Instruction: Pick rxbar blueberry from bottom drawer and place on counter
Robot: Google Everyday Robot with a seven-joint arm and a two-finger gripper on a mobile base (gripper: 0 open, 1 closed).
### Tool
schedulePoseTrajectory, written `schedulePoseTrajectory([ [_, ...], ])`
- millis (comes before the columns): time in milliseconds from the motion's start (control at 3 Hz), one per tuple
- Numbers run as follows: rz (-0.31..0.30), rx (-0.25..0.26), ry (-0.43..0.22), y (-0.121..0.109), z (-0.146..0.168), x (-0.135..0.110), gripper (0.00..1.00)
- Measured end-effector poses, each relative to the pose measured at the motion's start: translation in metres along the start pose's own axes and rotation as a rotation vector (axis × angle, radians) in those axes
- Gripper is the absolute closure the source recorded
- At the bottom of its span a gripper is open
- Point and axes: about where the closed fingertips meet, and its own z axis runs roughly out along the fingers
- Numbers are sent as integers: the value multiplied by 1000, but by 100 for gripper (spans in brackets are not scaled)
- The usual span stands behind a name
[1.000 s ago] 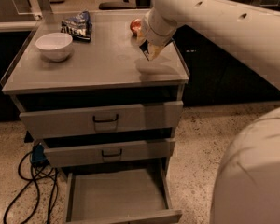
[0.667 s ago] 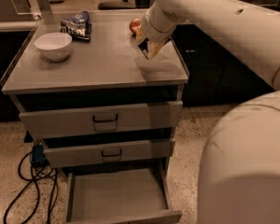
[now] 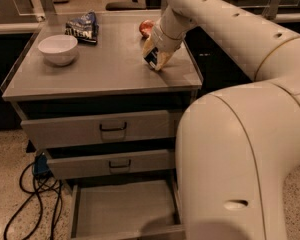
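Note:
My gripper [image 3: 155, 60] is over the right part of the counter [image 3: 105, 69], fingertips down at its surface. It is shut on the rxbar blueberry [image 3: 151, 59], a small dark blue bar that shows between the cream fingers [image 3: 164, 58], its lower end at or just above the counter. The bottom drawer [image 3: 125, 209] is pulled open below, and its flat grey floor shows nothing on it. My arm's large cream body hides the drawer's right side.
A white bowl [image 3: 58, 48] stands at the counter's left. A blue-and-white chip bag [image 3: 83, 27] lies at the back. A red apple [image 3: 146, 28] sits just behind my gripper. Two upper drawers with black handles [image 3: 113, 128] are shut. Cables [image 3: 35, 194] lie on the floor at left.
The gripper with the bar has come down a little to the counter's right side. The arm's near body now covers more of the lower right.

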Motion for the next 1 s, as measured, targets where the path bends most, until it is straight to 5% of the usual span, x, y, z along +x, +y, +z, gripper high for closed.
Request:
schedulePoseTrajectory([
  [1000,0,0,0,0,0,0,34],
])
